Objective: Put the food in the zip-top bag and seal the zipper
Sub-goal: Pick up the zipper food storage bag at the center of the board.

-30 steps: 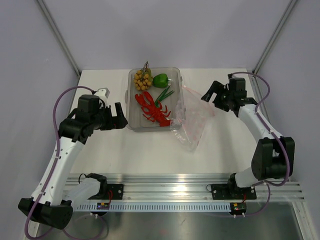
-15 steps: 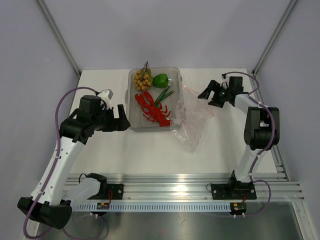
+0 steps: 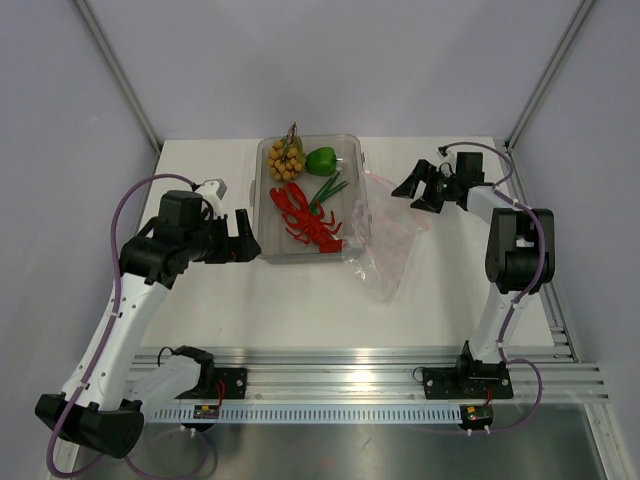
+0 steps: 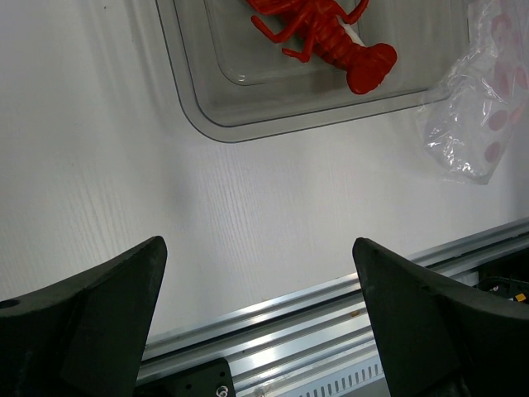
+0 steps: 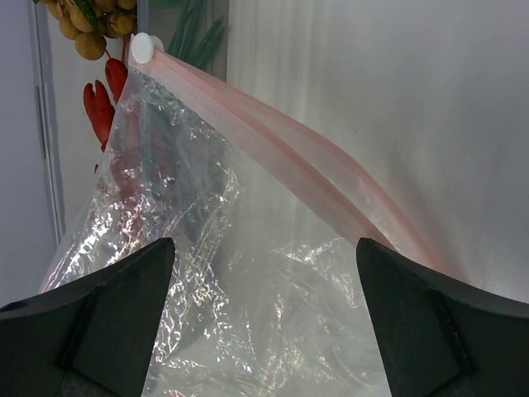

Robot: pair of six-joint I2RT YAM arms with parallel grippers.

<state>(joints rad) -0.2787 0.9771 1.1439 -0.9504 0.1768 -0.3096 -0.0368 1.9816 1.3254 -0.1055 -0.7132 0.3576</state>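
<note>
The red lobster (image 3: 308, 220), green bell pepper (image 3: 320, 160), yellow-tan balls (image 3: 285, 158) and green stalks (image 3: 328, 190) lie in a clear tray (image 3: 264, 245). The crinkly zip-top bag (image 3: 385, 245) lies right of the tray, partly over its edge, with its pink zipper (image 3: 400, 200) at the far right. My left gripper (image 3: 243, 235) is open and empty just left of the tray; its wrist view shows the lobster (image 4: 326, 37) and bag (image 4: 475, 107). My right gripper (image 3: 408, 190) is open, hovering over the bag (image 5: 231, 281) near the zipper (image 5: 281, 149) and its white slider (image 5: 142, 47).
The tray's near-left corner (image 4: 207, 124) is close ahead of my left gripper (image 4: 258, 248). An aluminium rail (image 3: 330, 365) runs along the table's near edge. Grey walls close in the table on the left, right and back.
My right arm has swung its elbow back and its gripper has shifted a little left, closer to the bag's mouth. My left gripper has barely moved.
</note>
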